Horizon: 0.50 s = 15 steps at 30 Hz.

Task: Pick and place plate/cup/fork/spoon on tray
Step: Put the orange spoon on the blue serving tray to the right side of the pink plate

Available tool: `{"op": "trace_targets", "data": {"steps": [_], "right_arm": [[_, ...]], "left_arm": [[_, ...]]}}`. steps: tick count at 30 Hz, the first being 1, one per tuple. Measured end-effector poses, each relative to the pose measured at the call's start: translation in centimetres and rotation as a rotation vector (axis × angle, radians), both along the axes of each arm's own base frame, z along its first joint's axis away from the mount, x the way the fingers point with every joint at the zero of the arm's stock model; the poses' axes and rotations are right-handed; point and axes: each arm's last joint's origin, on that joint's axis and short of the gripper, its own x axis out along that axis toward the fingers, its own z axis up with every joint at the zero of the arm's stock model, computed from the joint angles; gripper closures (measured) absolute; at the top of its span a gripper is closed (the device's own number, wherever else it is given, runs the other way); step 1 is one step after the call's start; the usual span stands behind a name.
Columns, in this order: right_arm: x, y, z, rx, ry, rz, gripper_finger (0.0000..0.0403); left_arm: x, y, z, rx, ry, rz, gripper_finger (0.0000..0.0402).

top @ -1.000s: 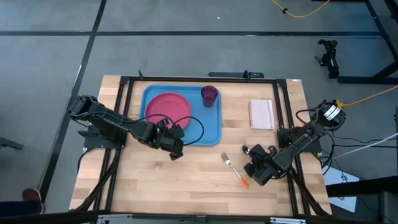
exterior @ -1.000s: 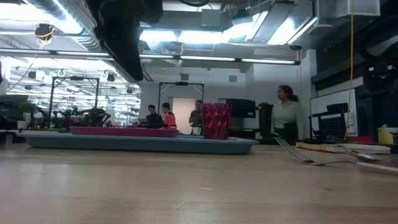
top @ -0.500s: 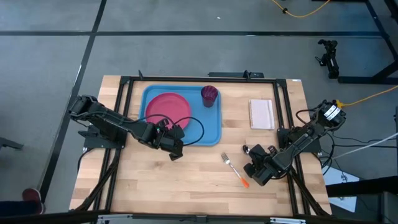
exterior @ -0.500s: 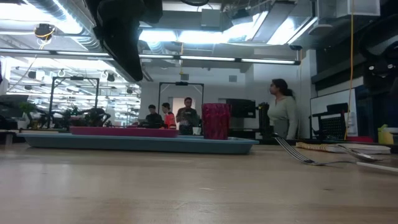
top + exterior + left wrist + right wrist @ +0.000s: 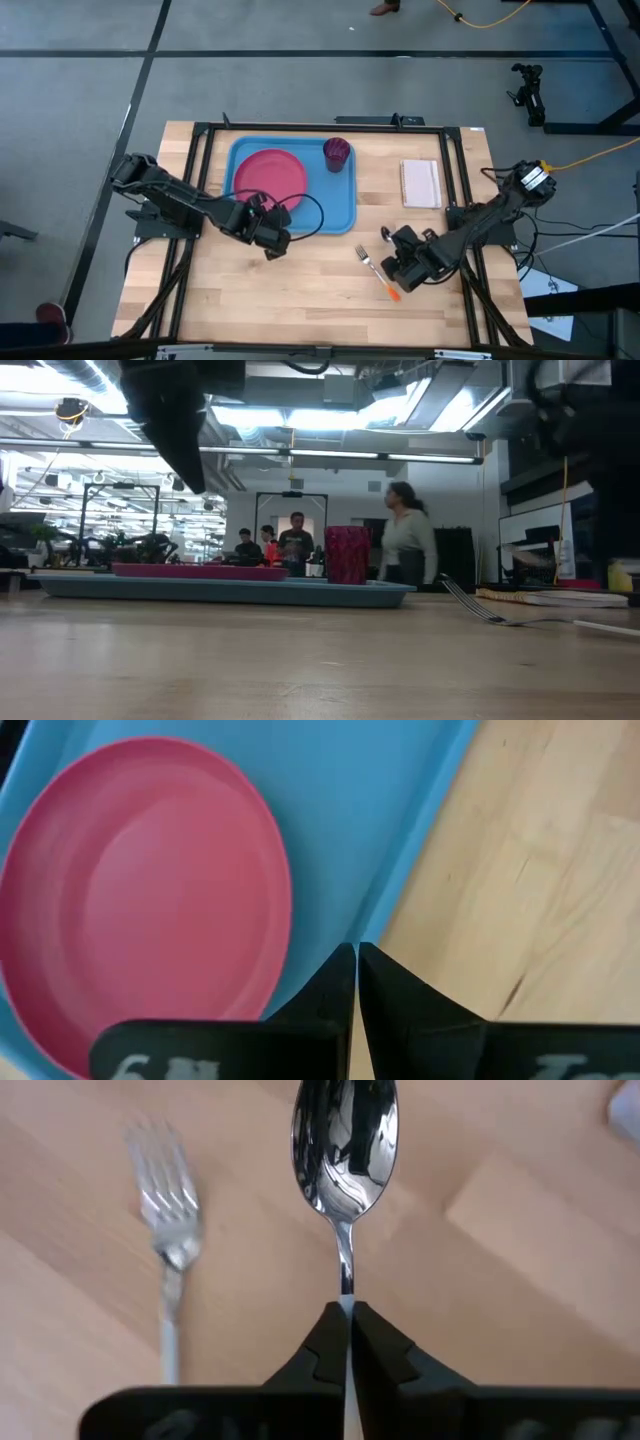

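The right end effector point(image 5: 349, 1320) pinches the slim, stiff, slippery spoon point(image 5: 346, 1140) by its thin neck just off the desk point(image 5: 300, 290) beside the fork point(image 5: 372, 264), while the left end effector point(image 5: 355, 965), pressed together, hovers at the tray point(image 5: 340, 205) edge.

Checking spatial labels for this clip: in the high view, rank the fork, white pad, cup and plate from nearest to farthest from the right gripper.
From the right gripper:
1. Fork, right beside it.
2. White pad, toward the table's far edge.
3. Cup, in the tray's far right corner.
4. Plate, on the tray's left half.
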Motion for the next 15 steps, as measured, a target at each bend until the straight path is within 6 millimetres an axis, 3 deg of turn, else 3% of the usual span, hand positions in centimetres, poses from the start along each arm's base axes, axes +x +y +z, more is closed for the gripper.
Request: {"op": "trace_targets", "data": {"steps": [8,15], "right_arm": [[3.2,-1.3,3.5,0.008,-0.06,0.001,0.0399],[5.7,-4.0,4.3,-0.007,-0.138,-0.009,0.0399]], "left_arm": [[-0.8,-2.0,-0.1,0.041,0.008,-0.099,0.039],[-2.7,-4.2,-1.8,0.052,0.068,-0.198,0.039]]}}
